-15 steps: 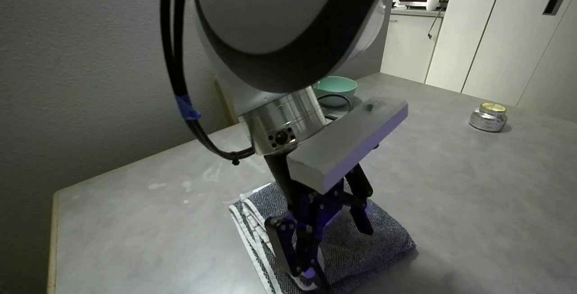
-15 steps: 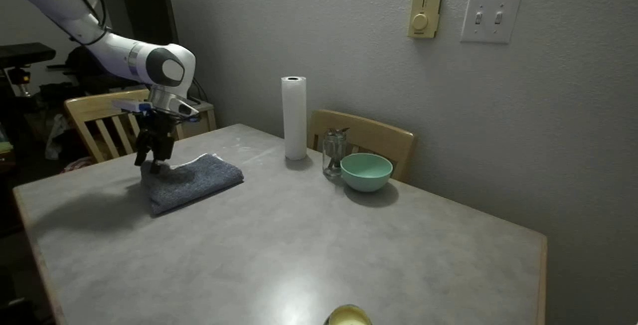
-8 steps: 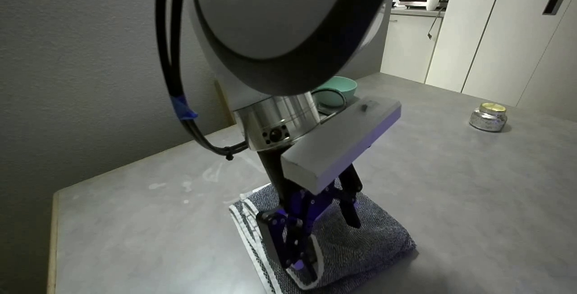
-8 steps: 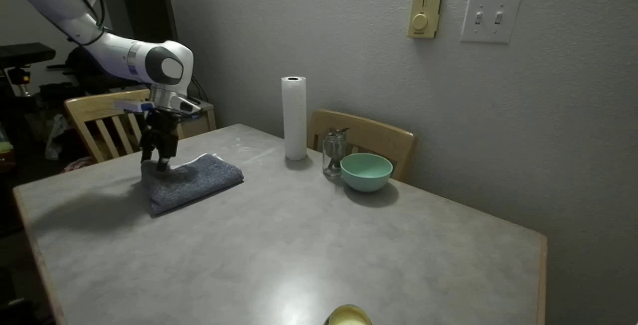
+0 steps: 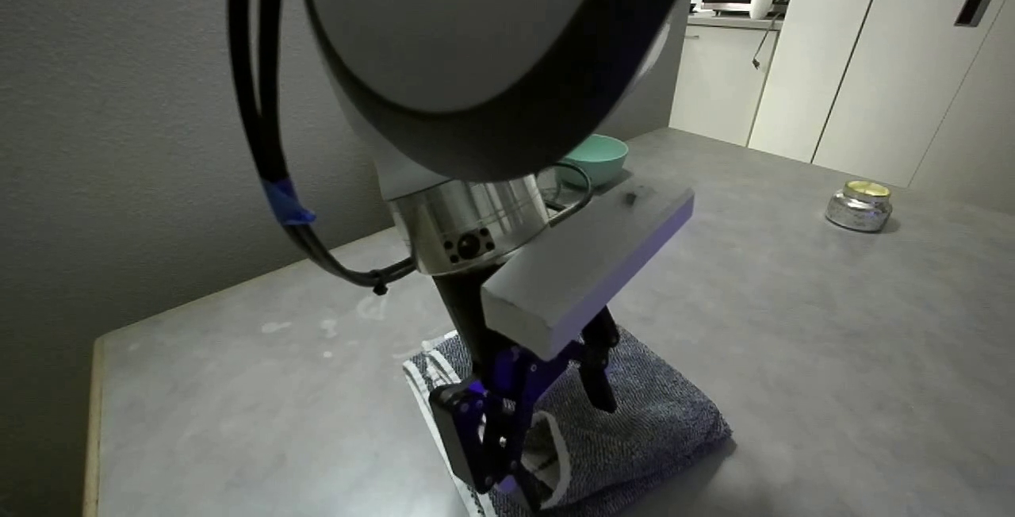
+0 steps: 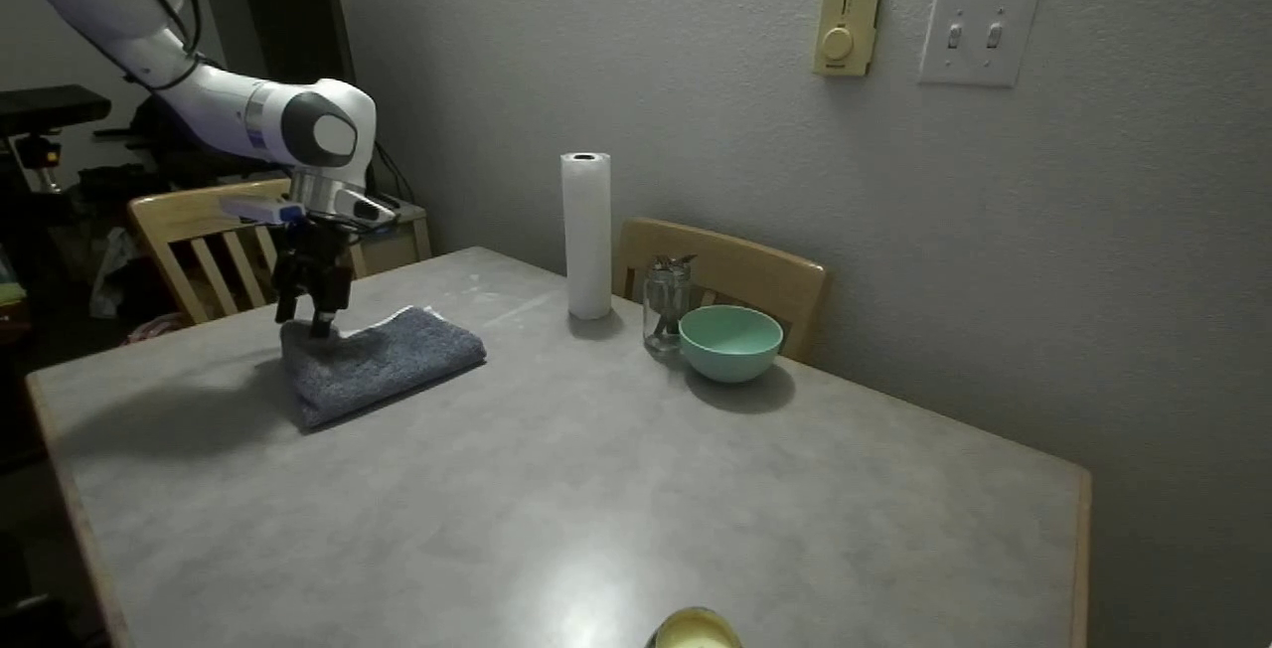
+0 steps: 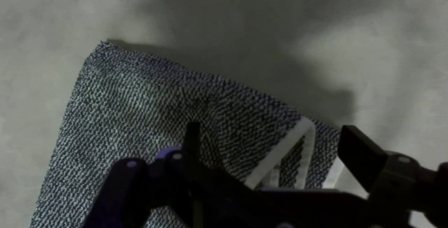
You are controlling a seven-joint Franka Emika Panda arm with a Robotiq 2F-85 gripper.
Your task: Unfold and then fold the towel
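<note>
Our gripper (image 5: 567, 452) stands a little nearer the striped edge (image 5: 418, 381) of the towel (image 5: 658, 414) than half a second ago, while the cloth stays put, folded on the table (image 5: 793, 327) beneath. In the wrist view its turned-back white hem (image 7: 280, 152) lies between our widely spread fingers (image 7: 360, 154), which hold nothing; whether a tip touches cloth, we cannot tell. We judge that pinching this hem comes next.

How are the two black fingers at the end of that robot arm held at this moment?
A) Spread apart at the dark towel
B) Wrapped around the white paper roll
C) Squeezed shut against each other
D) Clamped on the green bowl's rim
A: in the wrist view the gripper has its fingers well apart, with the towel showing between them.
</note>
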